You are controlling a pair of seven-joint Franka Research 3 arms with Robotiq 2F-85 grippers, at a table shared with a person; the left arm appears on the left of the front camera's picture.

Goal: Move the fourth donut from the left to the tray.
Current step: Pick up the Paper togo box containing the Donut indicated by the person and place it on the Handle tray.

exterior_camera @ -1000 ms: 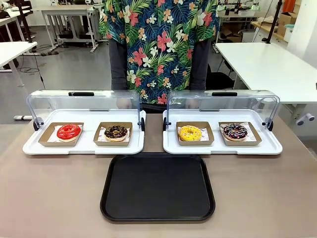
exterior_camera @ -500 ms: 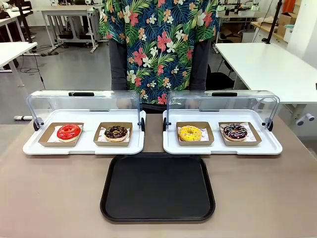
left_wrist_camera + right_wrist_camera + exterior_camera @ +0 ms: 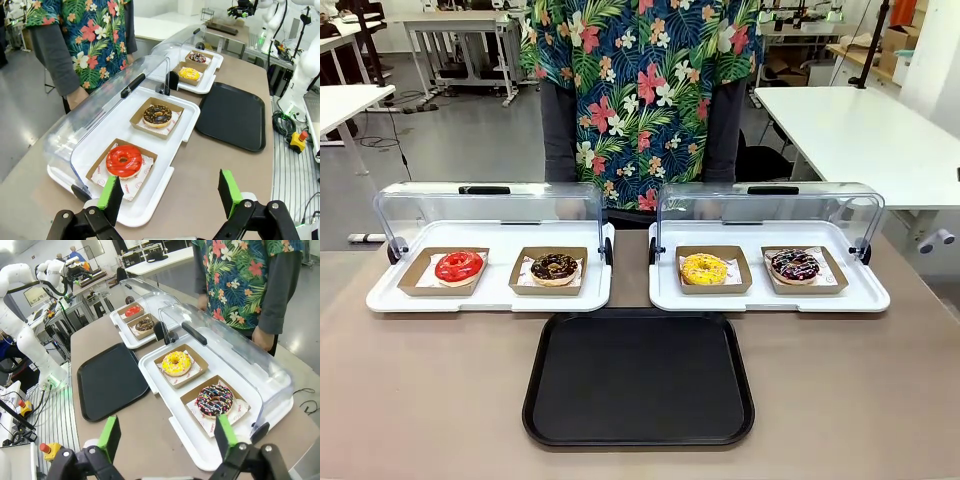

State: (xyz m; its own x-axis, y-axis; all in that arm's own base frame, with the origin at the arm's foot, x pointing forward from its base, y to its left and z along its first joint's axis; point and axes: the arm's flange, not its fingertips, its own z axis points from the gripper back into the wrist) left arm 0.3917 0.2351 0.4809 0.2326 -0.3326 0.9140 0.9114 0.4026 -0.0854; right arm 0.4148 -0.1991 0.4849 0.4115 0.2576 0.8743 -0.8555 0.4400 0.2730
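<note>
The fourth donut (image 3: 794, 264) sits by the right edge of the white display tray (image 3: 770, 301); the tray (image 3: 638, 380) lies near, its floor open. The left hand (image 3: 170, 195) and the right hand (image 3: 167, 436) stand wide.

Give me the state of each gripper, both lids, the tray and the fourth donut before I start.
left gripper: open, holding nothing
right gripper: open, holding nothing
fourth donut: on the right display tray, not yet moved
tray: empty
left lid: open, swung back
right lid: open, swung back
</note>
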